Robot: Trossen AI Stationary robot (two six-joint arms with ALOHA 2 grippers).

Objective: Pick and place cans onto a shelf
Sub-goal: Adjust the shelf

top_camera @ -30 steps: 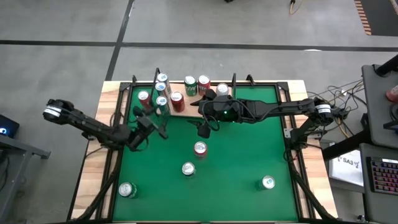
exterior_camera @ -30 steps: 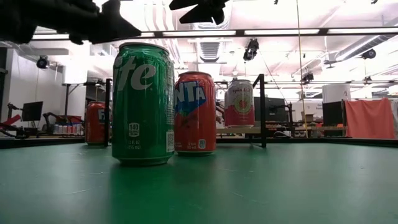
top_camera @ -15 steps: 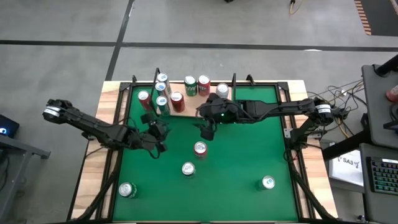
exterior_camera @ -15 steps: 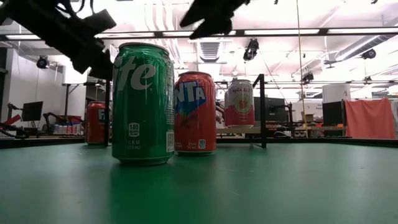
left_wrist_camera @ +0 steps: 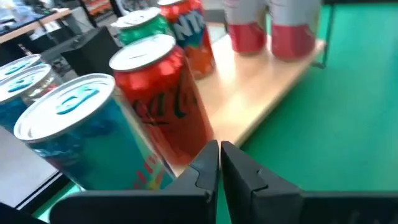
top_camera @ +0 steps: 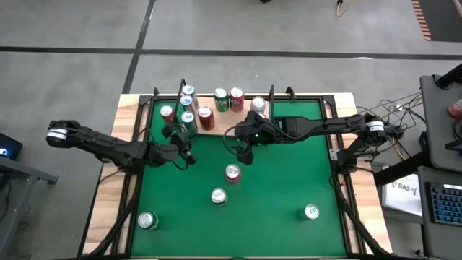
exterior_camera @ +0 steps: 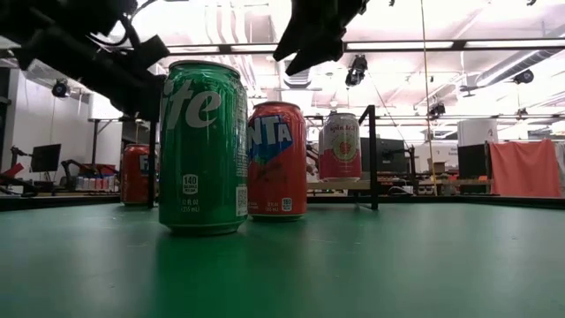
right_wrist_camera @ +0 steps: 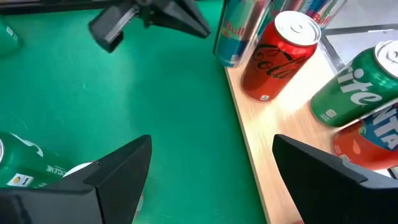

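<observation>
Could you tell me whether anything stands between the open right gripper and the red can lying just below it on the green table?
Nothing visible does. In the high view the right gripper hangs open just shelf-side of the red can, with only bare green table between them. The shut left gripper is off to the side, near the shelf.

The green-topped table with wood edges carries a flat light-wood shelf at its far edge, with several cans standing on it. The left gripper is closed near the shelf. The right gripper hovers above a red-sided can.
</observation>
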